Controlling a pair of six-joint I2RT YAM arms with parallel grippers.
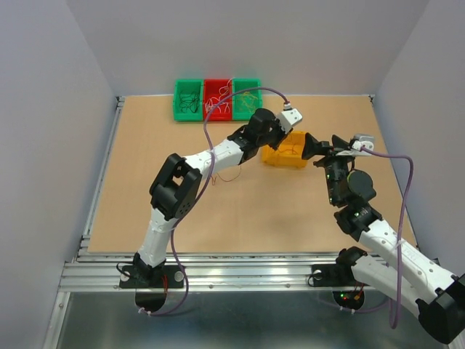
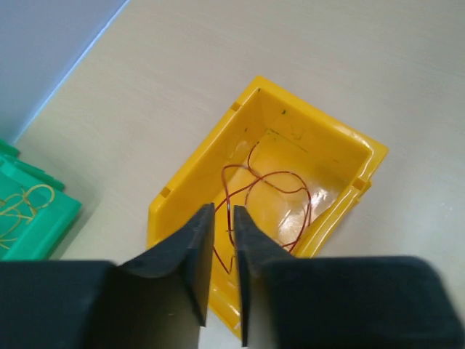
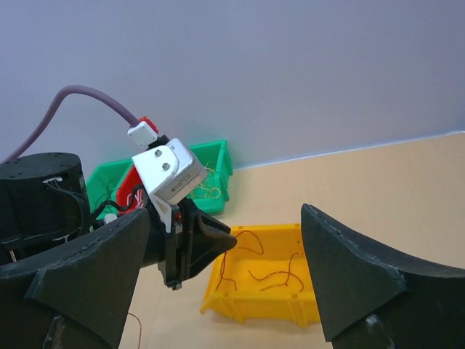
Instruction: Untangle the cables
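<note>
Left claw [image 2: 224, 212]: matte wedges | glossy yellow bin [image 2: 195, 166] | curly cables [image 2: 276, 174]

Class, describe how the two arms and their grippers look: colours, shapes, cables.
Left arm and right arm: white links, black joints, a thick purple cable along each. Left gripper and right gripper each have two black, wedge-shaped fingers. A white box sits on the left wrist.

Tan worktop [image 1: 145, 182] in view: yellow bin [image 1: 276, 160] right of centre, green-red-green bin row [image 1: 218, 117] at the far edge, one red cable [image 1: 231, 177] loose mid-board.
</note>
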